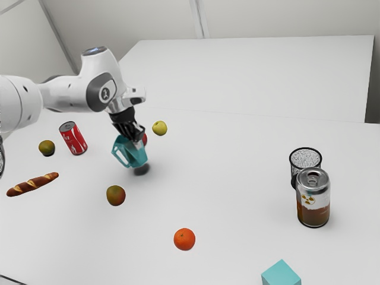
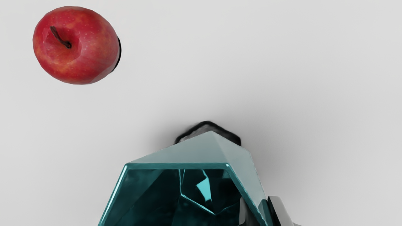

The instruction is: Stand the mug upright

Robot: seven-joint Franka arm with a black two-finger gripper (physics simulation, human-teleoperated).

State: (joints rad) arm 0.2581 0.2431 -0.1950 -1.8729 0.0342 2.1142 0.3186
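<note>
Between the jaws (image 2: 262, 207), closed on its wall with one finger inside and one outside, was the teal mug (image 2: 188, 154). Its mouth faced upward toward the hand, though the body seemed to lean somewhat, so by my judgement it was near upright but not squarely so. Just beneath, a dark shadow (image 1: 141, 170) lay on the desk (image 2: 314, 62); whether the base touched, I could not tell. Left to do, apparently: true up the lean, seat the base flat, let go. Beyond lay the red apple (image 2: 75, 47), apart from the mug.
</note>
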